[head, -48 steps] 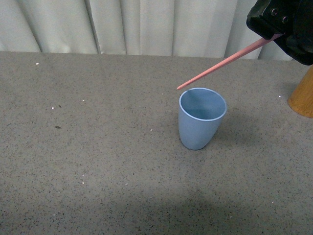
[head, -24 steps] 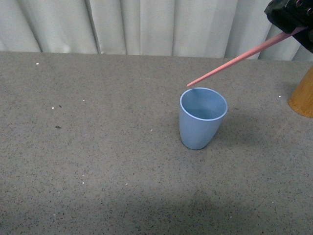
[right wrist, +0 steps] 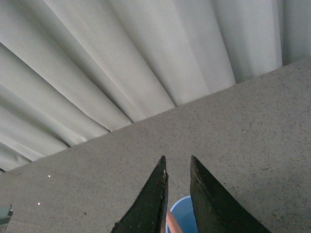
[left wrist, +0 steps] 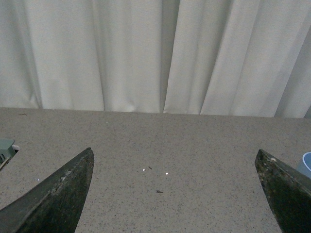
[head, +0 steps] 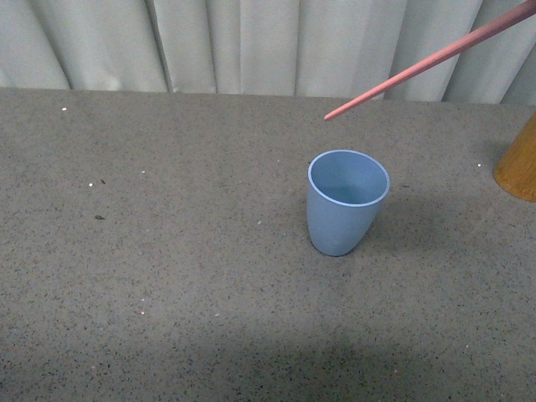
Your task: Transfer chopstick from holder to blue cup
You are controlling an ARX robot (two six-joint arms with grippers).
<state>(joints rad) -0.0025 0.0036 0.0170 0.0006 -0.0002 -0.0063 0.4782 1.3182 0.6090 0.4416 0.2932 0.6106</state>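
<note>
The right claw (right wrist: 178, 161) was nearly closed, gripping the pink chopstick (head: 427, 60) by its upper end. The left claw (left wrist: 175, 151) hung wide open and empty. The chopstick slanted shallowly in the air, its lower tip above and just beyond the far rim of the blue cup (head: 346, 205), right of the middle of the bench (head: 167, 251). The wooden holder (head: 519, 163) stood at the right edge. To do the step well, the chopstick likely needed tilting steeper, the tip brought inside the rim, then a low release so the light cup stayed upright.
</note>
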